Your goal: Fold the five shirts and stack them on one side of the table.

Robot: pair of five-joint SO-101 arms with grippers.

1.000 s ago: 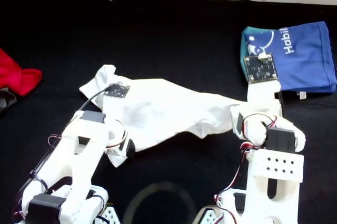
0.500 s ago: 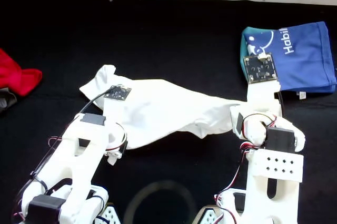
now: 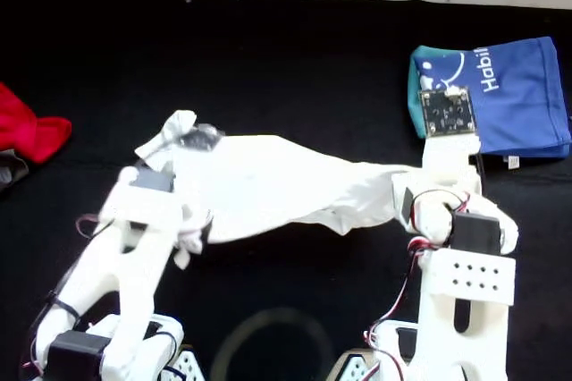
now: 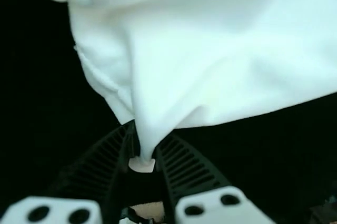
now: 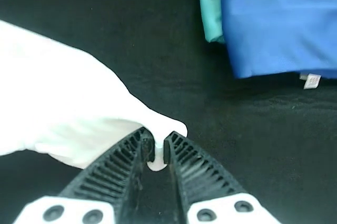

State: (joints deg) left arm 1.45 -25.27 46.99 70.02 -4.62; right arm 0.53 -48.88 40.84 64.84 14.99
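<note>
High view: soft white shirt [image 3: 286,186] hangs stretched over the black table [image 3: 268,59]. Left gripper [image 4: 143,155] and right gripper [image 5: 158,149] each pinch a hem — left one has only just closed, so the fold is probably yet to start.

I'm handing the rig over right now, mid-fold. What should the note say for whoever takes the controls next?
Left gripper: shut on one end of the white shirt.
Right gripper: shut on the other end; the shirt is stretched between the two, unfolded.
Done: a folded blue shirt lies on a teal shirt on the right arm's side of the table.
Left: fold the white shirt and stack it there, then the crumpled red shirt at the opposite edge. A grey item beside it is too cut off to identify.
</note>
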